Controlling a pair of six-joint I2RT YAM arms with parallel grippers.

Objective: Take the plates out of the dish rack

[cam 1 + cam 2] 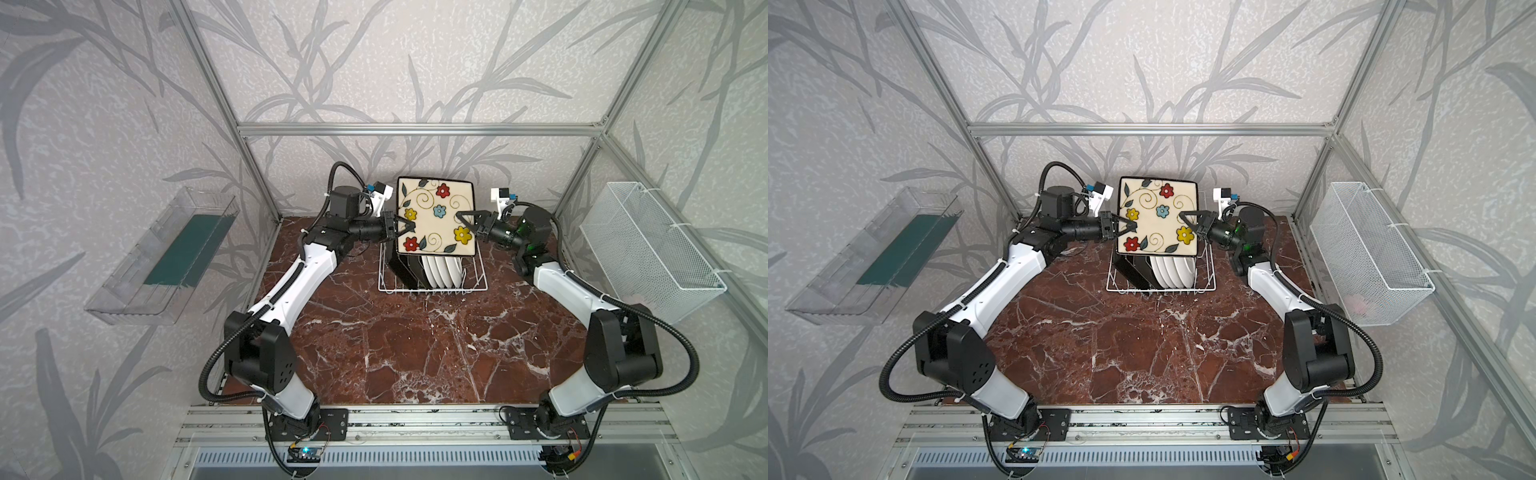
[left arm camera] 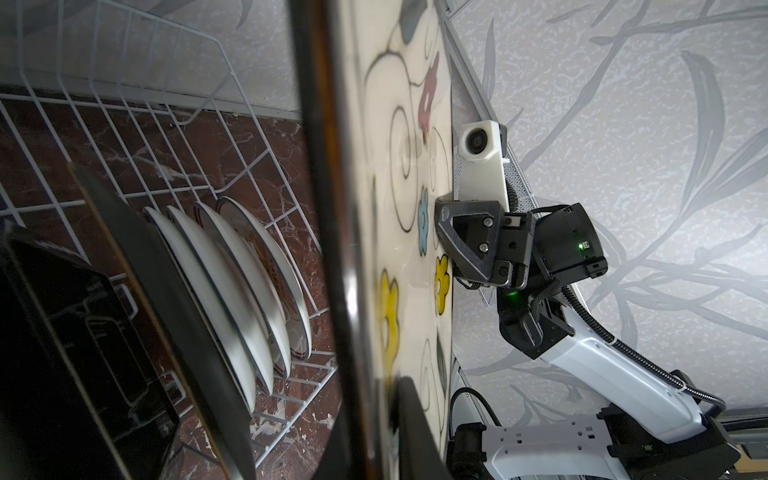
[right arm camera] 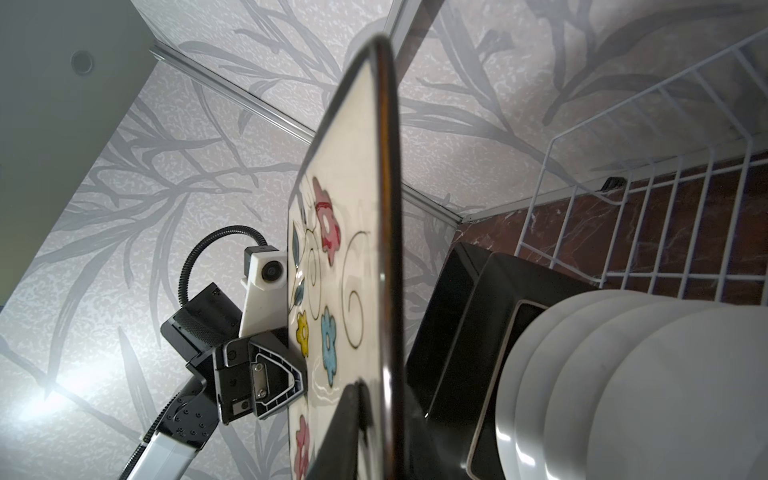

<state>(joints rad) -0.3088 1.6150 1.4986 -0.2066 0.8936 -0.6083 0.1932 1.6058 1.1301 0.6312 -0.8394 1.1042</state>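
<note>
Jaws of the left gripper [image 1: 408, 226] were pinched on the left edge of the flowered square plate [image 1: 432, 208], and the right gripper [image 1: 462, 217] had its jaws clamped on the opposite edge. So the plate hung upright, cream face toward the top views, above the dish rack [image 1: 473, 286]. Down in the rack, 4 round white plates [image 1: 440, 270] stood on edge right beside the black square plates [image 1: 401, 266], all on the marble tabletop [image 1: 415, 353].

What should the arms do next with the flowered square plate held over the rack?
Probably carry the cream flowered square plate forward, clear of the white wire rack, toward the brown marble tabletop. The left end effector and right end effector pinch opposite edges, and it hangs above the round white plates.
</note>
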